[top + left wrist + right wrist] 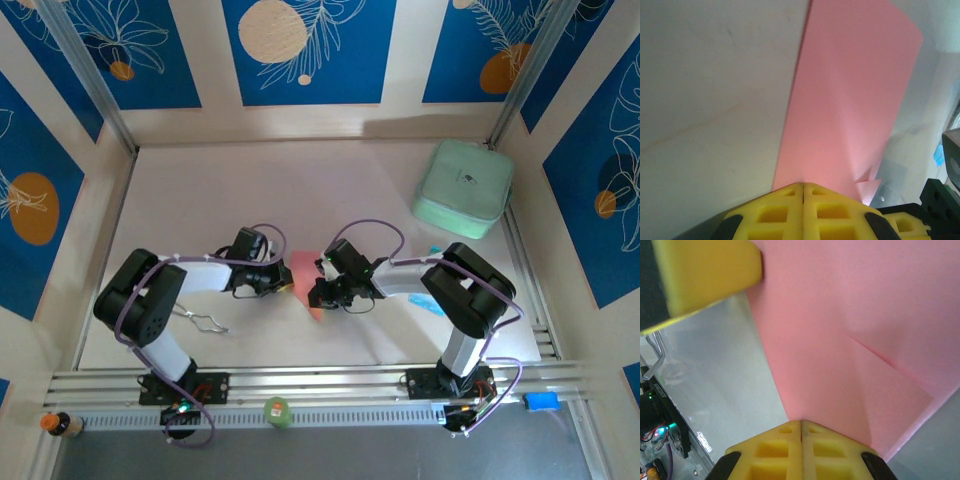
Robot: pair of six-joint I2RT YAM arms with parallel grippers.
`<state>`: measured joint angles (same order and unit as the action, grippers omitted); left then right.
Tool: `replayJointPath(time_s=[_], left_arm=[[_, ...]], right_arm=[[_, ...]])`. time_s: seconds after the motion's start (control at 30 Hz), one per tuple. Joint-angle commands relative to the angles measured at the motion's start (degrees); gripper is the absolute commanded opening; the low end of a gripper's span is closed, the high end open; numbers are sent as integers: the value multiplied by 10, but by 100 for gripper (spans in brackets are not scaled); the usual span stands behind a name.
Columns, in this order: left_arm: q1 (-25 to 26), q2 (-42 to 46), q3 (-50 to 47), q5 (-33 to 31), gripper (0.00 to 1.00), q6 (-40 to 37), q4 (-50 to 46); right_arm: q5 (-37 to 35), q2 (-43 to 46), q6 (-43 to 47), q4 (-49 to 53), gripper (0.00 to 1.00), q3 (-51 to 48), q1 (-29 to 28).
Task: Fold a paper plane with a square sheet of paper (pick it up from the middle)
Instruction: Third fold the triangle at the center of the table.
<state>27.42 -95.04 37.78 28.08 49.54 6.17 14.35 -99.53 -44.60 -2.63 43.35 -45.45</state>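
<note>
Square sheet of paper, pink-red and creased, starts right at the tips of the left gripper, whose yellow jaws are pressed together on its near edge. From there its long axis runs straight ahead and a little to the right. The right gripper is likewise clamped tight on the opposite edge, with a diagonal fold line just beyond its tips. From above, the paper spans the gap between the two grippers, both arms equally near; whether it touches the table I cannot tell. Far beyond the right gripper sits a mint-green case, well apart. Nothing looks to be in the way of the next fold.
</note>
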Motion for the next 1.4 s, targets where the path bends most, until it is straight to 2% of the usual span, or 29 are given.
replayJointPath(time_s=[0.0,0.17,0.4,0.63,0.9,1.17,1.37], left_arm=[[-25,-14,-7,-21,0,-21,-10],[-29,4,18,-39,0,-36,-66],[-28,65,11,-57,0,-32,-83],[-5,109,-18,-29,2,-18,-37],[57,55,12,9,2,-10,3],[59,-17,23,-36,0,-27,-43],[58,-15,4,-49,0,-30,-56]], right_arm=[[-43,-14,4,84,0,-29,1],[-41,-12,13,85,0,-27,2],[-33,-16,43,94,0,-15,8],[-23,-19,71,105,0,-3,17],[-9,-19,90,111,0,-1,27],[2,-7,78,103,0,1,27],[13,19,66,112,0,33,11]])
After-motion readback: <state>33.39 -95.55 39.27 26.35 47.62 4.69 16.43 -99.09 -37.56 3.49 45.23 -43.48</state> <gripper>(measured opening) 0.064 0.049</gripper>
